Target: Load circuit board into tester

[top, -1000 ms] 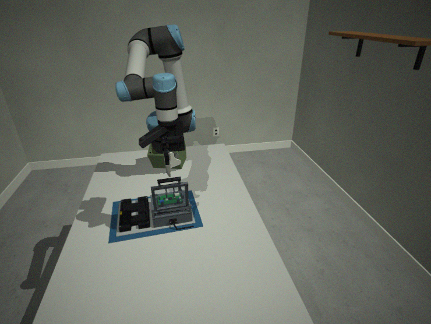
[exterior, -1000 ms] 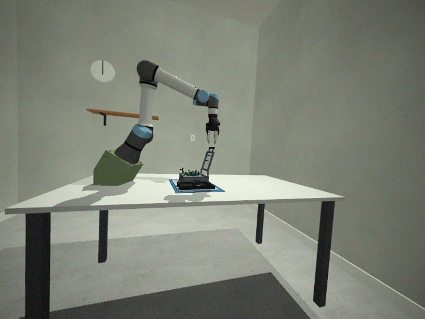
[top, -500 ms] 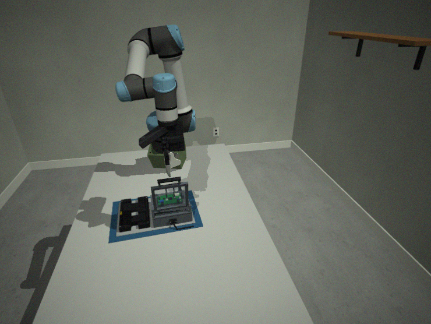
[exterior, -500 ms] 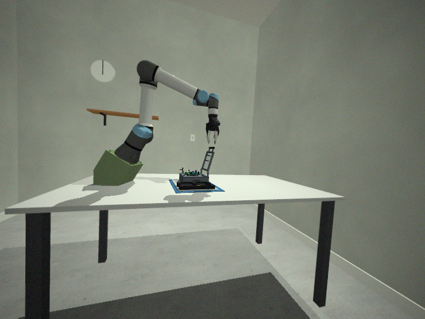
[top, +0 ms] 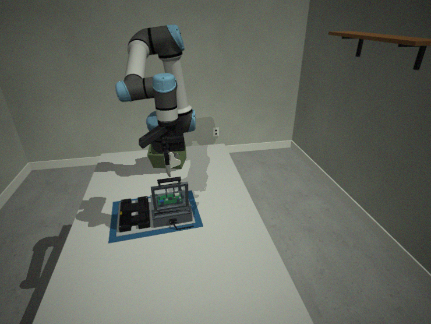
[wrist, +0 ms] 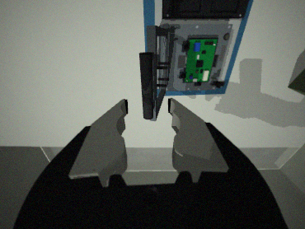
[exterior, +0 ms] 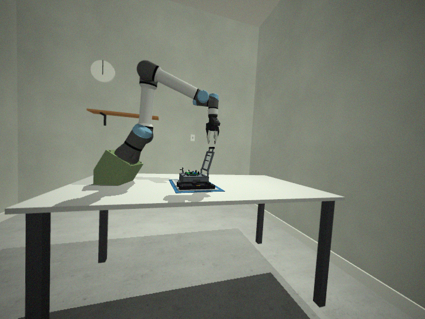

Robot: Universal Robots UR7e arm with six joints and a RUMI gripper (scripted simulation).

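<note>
End effector (top: 169, 175) (exterior: 212, 144) (wrist: 147, 100) partly open, holding nothing; circuit board (top: 169, 199) (wrist: 200, 60) in tester (top: 172, 218) (exterior: 193, 178) (wrist: 176, 74); writing unreadable.

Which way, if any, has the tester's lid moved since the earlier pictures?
No, it hasn't moved: in the top view, the lid stands open at the same place above the blue mat.
</note>
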